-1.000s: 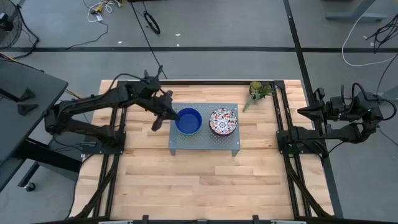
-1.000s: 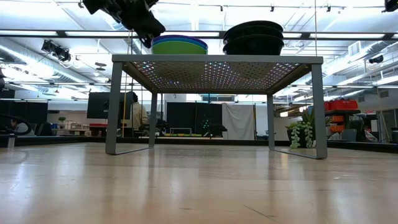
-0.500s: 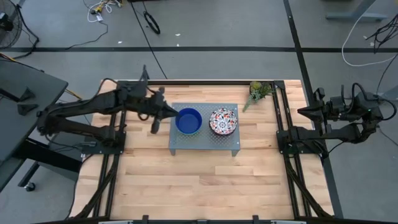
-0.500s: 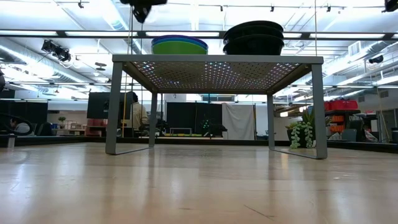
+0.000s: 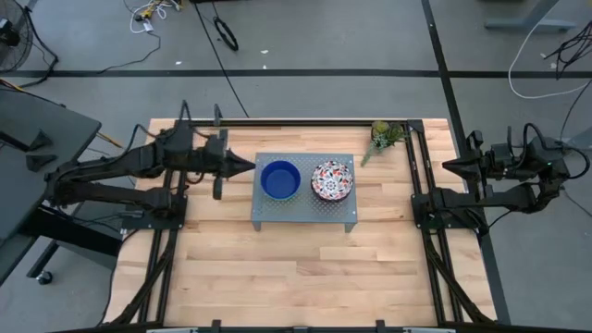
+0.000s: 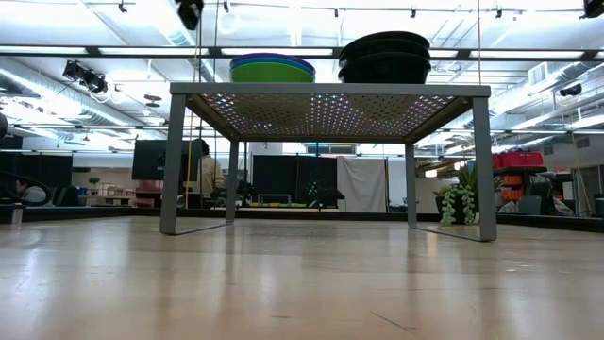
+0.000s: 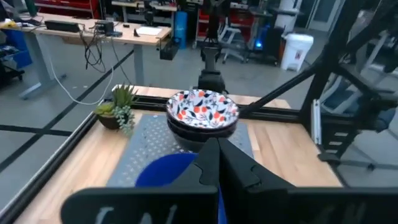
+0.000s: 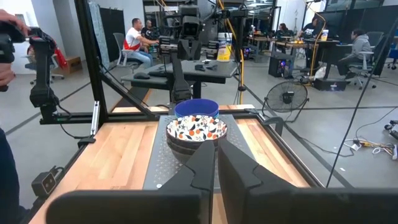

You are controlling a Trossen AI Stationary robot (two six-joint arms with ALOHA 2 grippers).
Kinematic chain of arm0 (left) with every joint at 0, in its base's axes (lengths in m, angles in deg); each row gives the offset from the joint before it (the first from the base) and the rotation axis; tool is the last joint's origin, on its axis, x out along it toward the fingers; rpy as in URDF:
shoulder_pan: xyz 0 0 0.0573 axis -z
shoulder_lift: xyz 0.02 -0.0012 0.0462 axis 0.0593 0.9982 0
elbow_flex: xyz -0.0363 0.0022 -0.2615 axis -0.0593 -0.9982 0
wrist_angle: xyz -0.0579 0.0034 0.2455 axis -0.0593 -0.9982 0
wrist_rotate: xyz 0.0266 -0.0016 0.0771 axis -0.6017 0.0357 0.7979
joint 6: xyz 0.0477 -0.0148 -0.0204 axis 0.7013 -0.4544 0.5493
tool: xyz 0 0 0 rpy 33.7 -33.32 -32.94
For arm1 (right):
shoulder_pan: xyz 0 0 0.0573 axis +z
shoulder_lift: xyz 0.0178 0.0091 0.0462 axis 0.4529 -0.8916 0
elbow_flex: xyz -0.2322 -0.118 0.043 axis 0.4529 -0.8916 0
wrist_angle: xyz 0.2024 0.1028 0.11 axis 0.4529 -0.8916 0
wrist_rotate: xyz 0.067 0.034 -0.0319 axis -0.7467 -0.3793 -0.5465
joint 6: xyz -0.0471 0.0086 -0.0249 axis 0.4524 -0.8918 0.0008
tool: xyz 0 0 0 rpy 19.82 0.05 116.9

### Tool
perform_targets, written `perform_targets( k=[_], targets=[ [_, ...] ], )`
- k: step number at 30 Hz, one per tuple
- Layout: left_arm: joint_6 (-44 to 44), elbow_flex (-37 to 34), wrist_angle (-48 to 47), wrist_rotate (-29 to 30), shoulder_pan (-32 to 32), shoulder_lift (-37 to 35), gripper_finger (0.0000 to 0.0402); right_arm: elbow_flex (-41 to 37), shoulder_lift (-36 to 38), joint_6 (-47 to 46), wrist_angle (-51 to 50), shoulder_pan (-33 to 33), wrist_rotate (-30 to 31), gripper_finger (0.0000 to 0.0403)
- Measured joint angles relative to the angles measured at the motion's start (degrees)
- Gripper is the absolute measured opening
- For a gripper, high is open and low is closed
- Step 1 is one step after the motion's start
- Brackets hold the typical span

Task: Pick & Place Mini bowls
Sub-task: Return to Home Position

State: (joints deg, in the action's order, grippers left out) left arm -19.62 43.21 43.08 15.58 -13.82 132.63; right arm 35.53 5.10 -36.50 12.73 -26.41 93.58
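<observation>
Two stacks of mini bowls stand on the grey perforated stand point(image 5: 303, 209). The plastic stack point(image 5: 279, 179) has a dark blue bowl on top; in the low view green and blue rims point(image 6: 272, 68) show nested. The floral stack point(image 5: 332, 179) stands to its right and shows close in the left wrist view point(image 7: 202, 107) and the right wrist view point(image 8: 196, 129). My left gripper point(image 5: 246, 166) is shut, left of the stand, pointing at the blue bowl and apart from it. My right gripper point(image 5: 450, 166) is shut and waits at the table's right edge.
A small potted plant point(image 5: 385, 135) stands at the far edge, just right of the stand. Bare wooden tabletop point(image 5: 296, 268) lies between the stand and the near edge. People sit at desks in the room beyond the table point(image 8: 134, 34).
My left gripper has drawn back from the left rim of the blue bowl stack toward the table's left edge, and has risen, leaving most of the low view at its top. The bowls have stayed in place.
</observation>
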Motion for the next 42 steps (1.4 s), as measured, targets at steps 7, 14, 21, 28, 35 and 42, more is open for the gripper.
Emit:
perform_targets(
  k=[7, 14, 21, 28, 35, 42],
  targets=[
    [-0.3, -4.9, -0.6, 2.4, 1.0, -9.0, 0.0, 0.0, 0.0, 0.0, 0.0, 0.0, 0.0, 0.0023],
    [-0.5, -8.0, -1.9, 2.6, 1.0, -17.0, 0.0, 0.0, 0.0, 0.0, 0.0, 0.0, 0.0, 0.0023],
    [0.2, -8.0, -9.9, 3.4, 1.0, -22.9, 0.0, 0.0, 0.0, 0.0, 0.0, 0.0, 0.0, 0.0023],
    [1.8, -8.4, -11.2, 4.6, 1.0, -26.9, 0.0, 0.0, 0.0, 0.0, 0.0, 0.0, 0.0, 0.0023],
    [-1.7, -18.9, -0.1, 3.4, 1.0, -33.0, 0.0, 0.0, 0.0, 0.0, 0.0, 0.0, 0.0, 0.0023],
    [-6.2, -29.1, 8.5, 3.6, 1.0, -38.3, 0.0, 0.0, 0.0, 0.0, 0.0, 0.0, 0.0, 0.0023]
  ],
)
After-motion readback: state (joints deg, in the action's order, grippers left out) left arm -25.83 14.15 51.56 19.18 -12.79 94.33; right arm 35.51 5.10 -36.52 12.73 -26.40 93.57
